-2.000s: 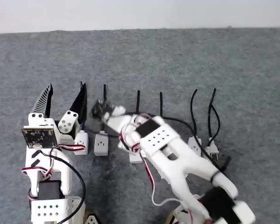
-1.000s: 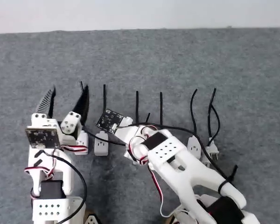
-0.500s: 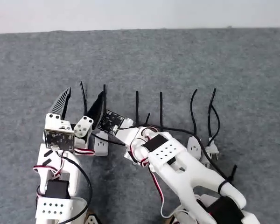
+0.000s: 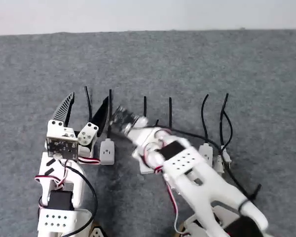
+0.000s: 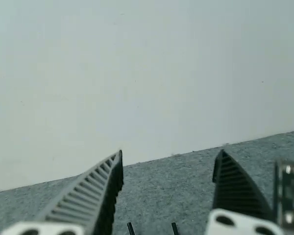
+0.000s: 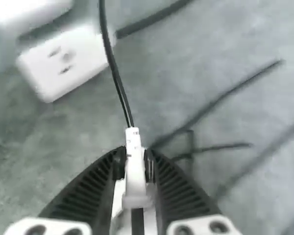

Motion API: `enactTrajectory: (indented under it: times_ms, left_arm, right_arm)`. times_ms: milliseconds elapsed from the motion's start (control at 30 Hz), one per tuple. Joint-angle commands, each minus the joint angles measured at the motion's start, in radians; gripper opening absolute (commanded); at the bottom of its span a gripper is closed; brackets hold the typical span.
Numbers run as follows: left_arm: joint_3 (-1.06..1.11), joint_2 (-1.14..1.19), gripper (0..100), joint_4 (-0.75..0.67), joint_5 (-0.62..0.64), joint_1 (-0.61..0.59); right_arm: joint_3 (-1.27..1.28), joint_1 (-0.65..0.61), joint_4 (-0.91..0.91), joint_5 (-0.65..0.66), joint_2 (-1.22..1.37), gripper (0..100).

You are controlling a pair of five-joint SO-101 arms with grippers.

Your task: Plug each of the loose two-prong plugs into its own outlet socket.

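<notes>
right gripper [image 6: 134,152] pinches a white plug [image 6: 133,142]; left gripper [image 5: 170,152] gapes open; black cords [image 6: 220,100] sprawl near a white socket [image 6: 63,61].

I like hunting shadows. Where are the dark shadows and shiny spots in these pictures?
High view: soft, even light on the grey mat, only faint shadows, no shiny spots. Left wrist view: the wall is evenly pale behind the left gripper. Right wrist view: the outlet socket is brightest; the plug in the right gripper shows no glare.

Even diffuse light, v. faint shadows
</notes>
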Motion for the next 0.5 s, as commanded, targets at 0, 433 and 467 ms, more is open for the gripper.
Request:
enactTrajectory:
  times_ms: [0,433,467]
  left_arm:
    - [-0.015,-0.005,29,-0.026,-0.003,0.011]
    - [0.007,-0.005,29,-0.002,-0.006,0.089]
    - [0.004,-0.006,29,0.023,-0.008,0.110]
  right_arm:
    - [-0.026,0.085,0.027,-0.028,-0.139,0.8]
    - [-0.032,0.185,0.174,-0.026,-0.573,0.8]
    - [-0.032,0.191,0.176,-0.026,-0.602,0.8]
